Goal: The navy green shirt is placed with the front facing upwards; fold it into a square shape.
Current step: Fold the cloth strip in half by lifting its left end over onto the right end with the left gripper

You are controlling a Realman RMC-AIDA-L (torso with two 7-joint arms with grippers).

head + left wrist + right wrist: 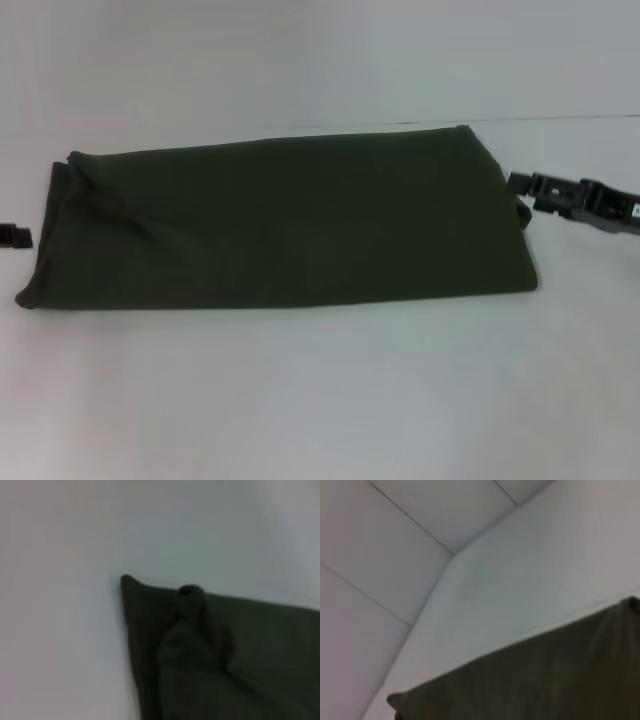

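Observation:
The navy green shirt [280, 225] lies on the white table as a long folded band running left to right, plain fabric up, no lettering showing. Its left end is bunched and creased. My left gripper [15, 237] just shows at the picture's left edge, a little off the shirt's left end. My right gripper [520, 190] sits beside the shirt's right edge, close to the upper right corner. In the left wrist view the shirt [225, 655] shows a rumpled corner with a rolled fold. In the right wrist view the shirt [545, 675] shows one long straight edge.
The white table [320, 400] stretches wide in front of the shirt and behind it. A pale wall with panel seams [410, 520] rises past the table's far edge.

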